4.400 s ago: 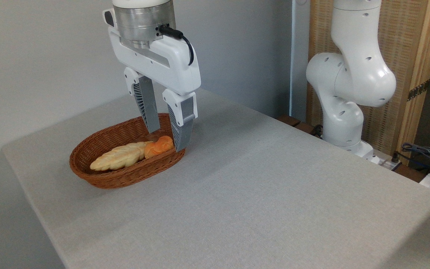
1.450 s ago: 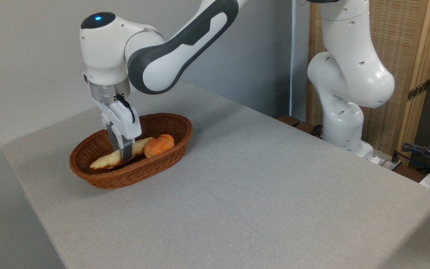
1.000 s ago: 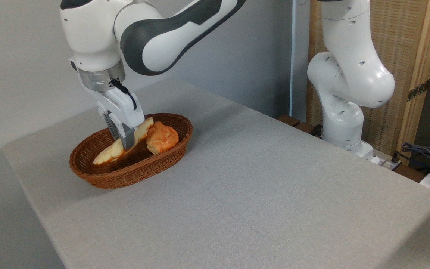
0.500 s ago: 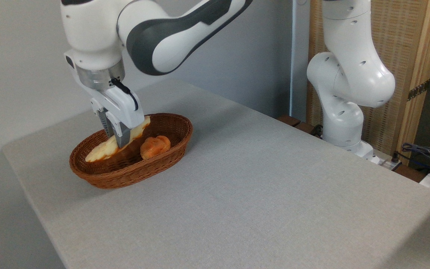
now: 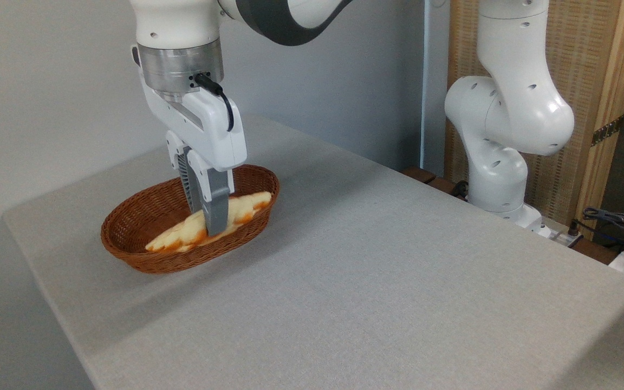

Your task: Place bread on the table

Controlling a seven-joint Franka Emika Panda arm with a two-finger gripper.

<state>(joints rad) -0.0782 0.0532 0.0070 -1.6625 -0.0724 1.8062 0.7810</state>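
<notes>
We see the gripper (image 5: 207, 223) clenched around the bread (image 5: 239, 209), holding it tilted in front of the wicker basket (image 5: 144, 259) near the table's (image 5: 377, 281) far left corner.

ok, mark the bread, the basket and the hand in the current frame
bread (image 5: 248, 206), fixed camera, on its right end past the fingers
basket (image 5: 128, 216), fixed camera, on the bare inner wall at left
hand (image 5: 212, 225), fixed camera, midway between the fingertips, at the loaf

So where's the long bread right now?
On the left, the bread is pinched in the end effector, just in front of the basket.
</notes>
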